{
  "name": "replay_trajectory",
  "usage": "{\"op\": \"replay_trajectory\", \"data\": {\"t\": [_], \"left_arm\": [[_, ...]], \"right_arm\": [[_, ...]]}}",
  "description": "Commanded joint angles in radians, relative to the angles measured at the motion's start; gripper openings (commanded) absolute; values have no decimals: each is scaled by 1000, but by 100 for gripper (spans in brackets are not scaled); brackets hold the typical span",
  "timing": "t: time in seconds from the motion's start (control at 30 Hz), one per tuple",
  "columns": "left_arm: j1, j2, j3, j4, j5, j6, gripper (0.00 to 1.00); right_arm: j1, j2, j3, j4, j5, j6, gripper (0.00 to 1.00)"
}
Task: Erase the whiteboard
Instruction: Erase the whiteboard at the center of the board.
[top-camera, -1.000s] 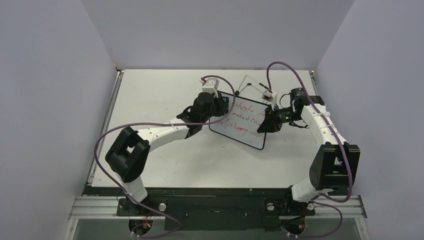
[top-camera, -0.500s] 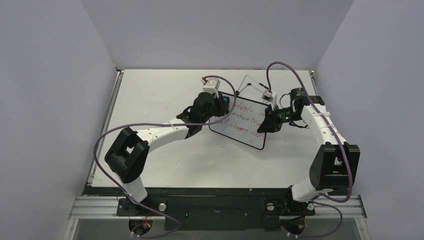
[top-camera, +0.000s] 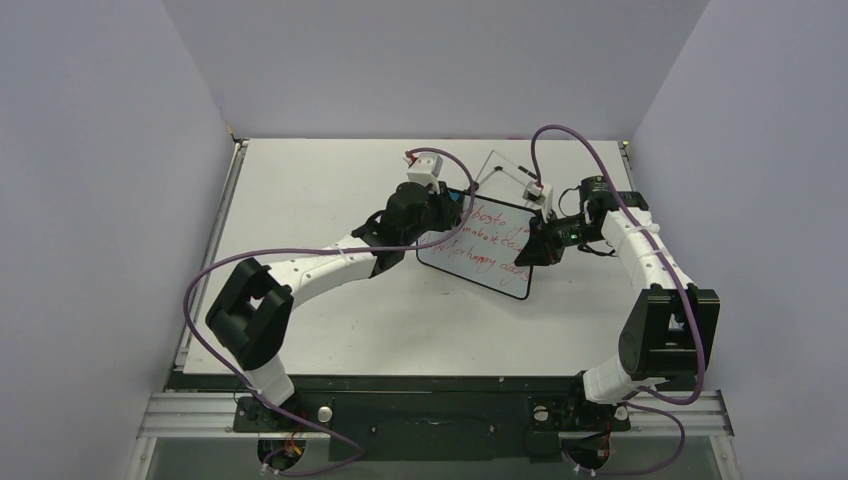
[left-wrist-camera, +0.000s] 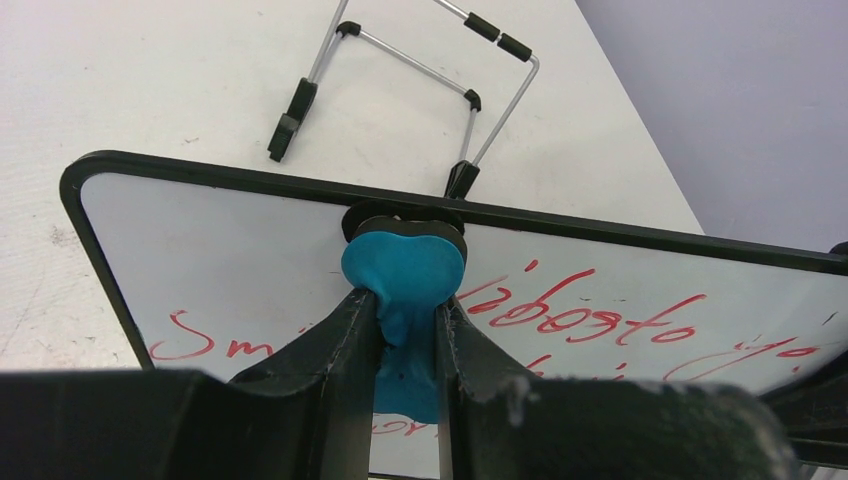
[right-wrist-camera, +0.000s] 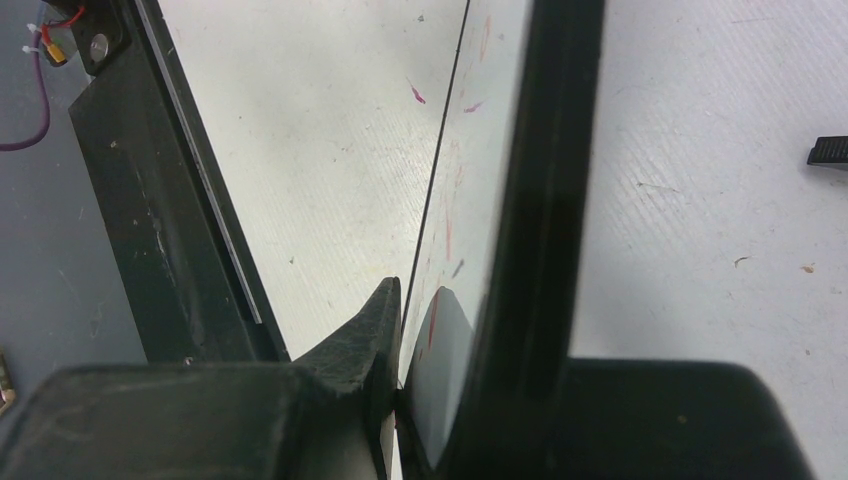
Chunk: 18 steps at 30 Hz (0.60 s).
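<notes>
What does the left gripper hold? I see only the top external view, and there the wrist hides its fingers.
Observer: The left wrist view shows the left gripper shut on a blue eraser.
Operator: Where does the eraser touch the board?
Observer: Its rounded head lies against the top rim of the whiteboard, above the red writing, not on it.
Operator: Does the right gripper really grip the board? From above, I cannot tell.
Observer: Yes. In the right wrist view, the right gripper is shut on the board's edge, with one finger against the written face.
</notes>
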Motion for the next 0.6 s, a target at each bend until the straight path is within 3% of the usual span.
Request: {"op": "replay_trajectory", "data": {"t": [0.0,0.3,0.57], "left_arm": [[27,-13,7,3,-93,-6,0],[66,-10,12,-32,-127,15,0],[16,15,13,40,95,55,0]], "right_arm": [[51,6,5,-114,0,-85,0],[51,5,7,-119,-1,-90,0],[51,7,6,-119,1,-90,0]]}}
